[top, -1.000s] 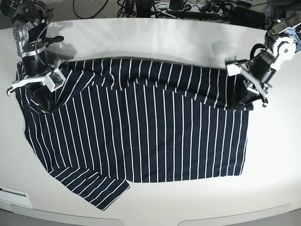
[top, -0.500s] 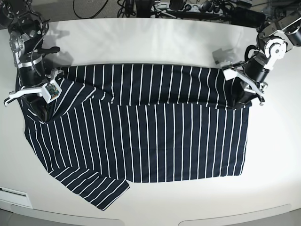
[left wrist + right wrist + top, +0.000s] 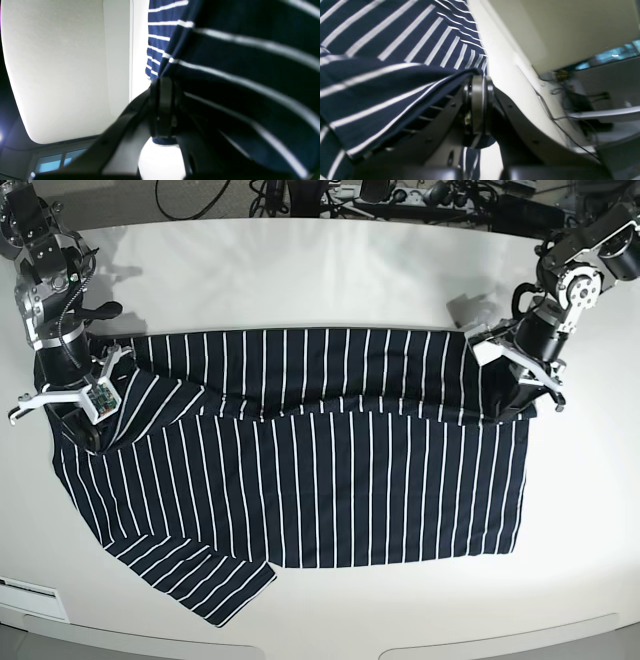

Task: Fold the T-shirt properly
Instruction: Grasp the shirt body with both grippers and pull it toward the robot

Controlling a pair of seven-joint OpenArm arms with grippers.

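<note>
Navy cloth with thin white stripes fills the middle of the base view: one T-shirt (image 3: 300, 470) lies spread across the white table (image 3: 320, 270), its far edge lifted at both ends and doubled toward the near side, so a folded band runs across the upper middle of the frame. One sleeve sticks out at the lower left

Two claws are at work, one per arm. At the right of the base view, the left gripper (image 3: 515, 402) is pressed together on the shirt's corner – in its wrist view the dark fingers (image 3: 162, 105) meet with a bit of navy fabric poking out below them. At the left of the base view, the right gripper (image 3: 80, 415) is likewise pinching the shirt, the cloth draping over its closed fingers (image 3: 477, 105) in its own wrist view

The step in hand looks like the first lengthwise fold – carrying the far edge over the body of the shirt. The next move probably calls for both arms to lay the edge flat before letting go
</note>
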